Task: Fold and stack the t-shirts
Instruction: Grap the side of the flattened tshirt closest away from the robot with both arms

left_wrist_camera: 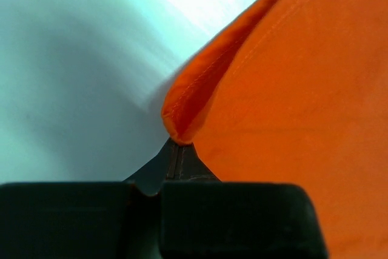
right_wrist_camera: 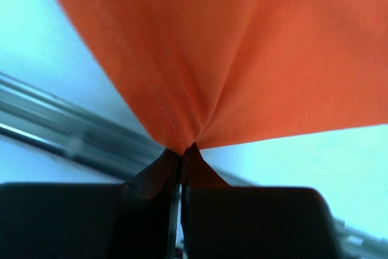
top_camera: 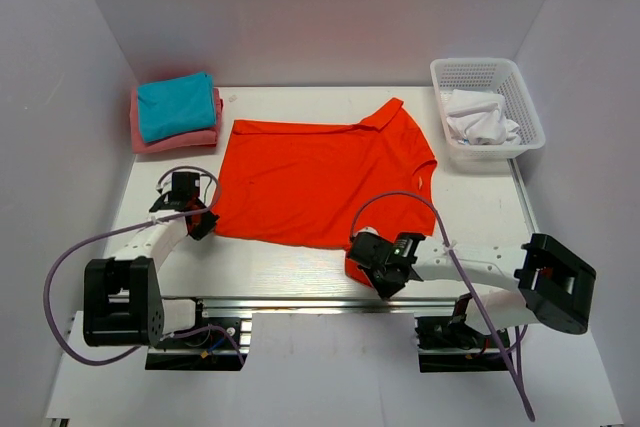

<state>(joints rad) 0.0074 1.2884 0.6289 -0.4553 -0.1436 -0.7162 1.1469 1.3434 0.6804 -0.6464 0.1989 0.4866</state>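
The orange-red t-shirt [top_camera: 320,172] lies spread flat on the tabletop [top_camera: 270,272] just to the left of the basket [top_camera: 478,65], with its collar at the end nearest the basket. The left fingers [left_wrist_camera: 236,219] are closed on the near corner of the cloth farthest from the basket, and the stitched edge bunches into a small fold right at their tips. The right fingers [right_wrist_camera: 254,222] are pressed together on another near corner, closer to the basket, with the fabric drawn into a puckered peak where they pinch it. I cannot tell whether that corner is hem or sleeve.

Holding two corners along the same near edge looks like the start of a fold: with both ends held, the edge can be lifted evenly and laid over the rest of the shirt without twisting. The far half rests on the tabletop, which should anchor it.

Well apart from the basket, beyond the shirt's far left corner, a teal t-shirt [top_camera: 178,105] sits folded on a pink t-shirt [top_camera: 175,139], which is probably where the stack is being built. White t-shirts [top_camera: 480,117] are crumpled inside the basket, waiting to be folded
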